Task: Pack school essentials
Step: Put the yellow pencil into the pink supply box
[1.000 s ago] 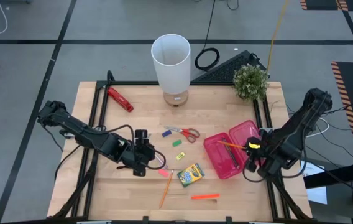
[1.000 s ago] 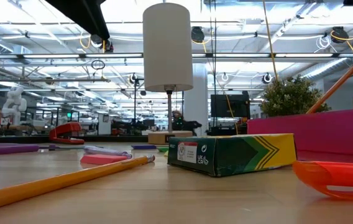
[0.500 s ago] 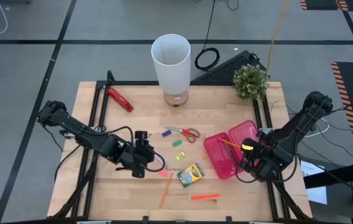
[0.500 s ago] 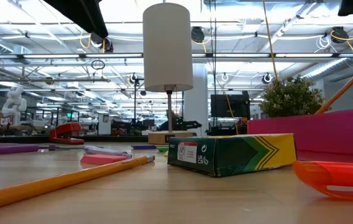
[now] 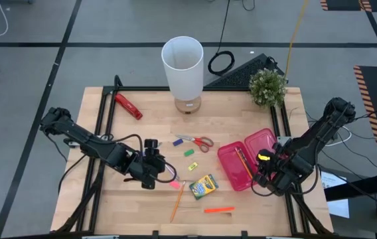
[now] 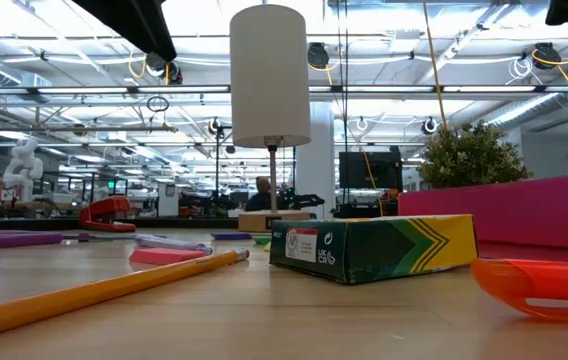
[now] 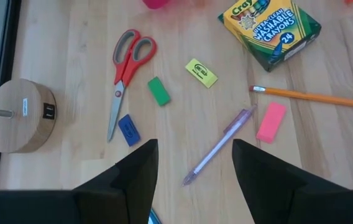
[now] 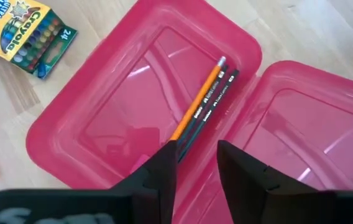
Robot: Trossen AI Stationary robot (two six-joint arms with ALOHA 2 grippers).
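Item: thin lilac plastic pen [image 7: 219, 145], lying loose on the wooden bench [image 5: 241, 206] beside a pink eraser [image 7: 271, 121] — judged light, stiff, slick and prone to roll, best pinched across mid-barrel. Left end effector [image 7: 192, 165] hovers above it, fingers parted, empty. Right end effector [image 8: 196, 163] — parted, empty — hangs over the pink translucent plastic case [image 8: 102, 112] holding three pencils [image 8: 202, 106].

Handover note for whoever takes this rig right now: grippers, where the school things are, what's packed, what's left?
Right gripper open above the pink translucent plastic case; an orange pencil and two dark pencils lie inside: packed.
Left gripper open, empty, above the purple pen.
Left on the table: red-handled scissors, yellow-green crayon box, orange marker, a long orange pencil, small coloured erasers.
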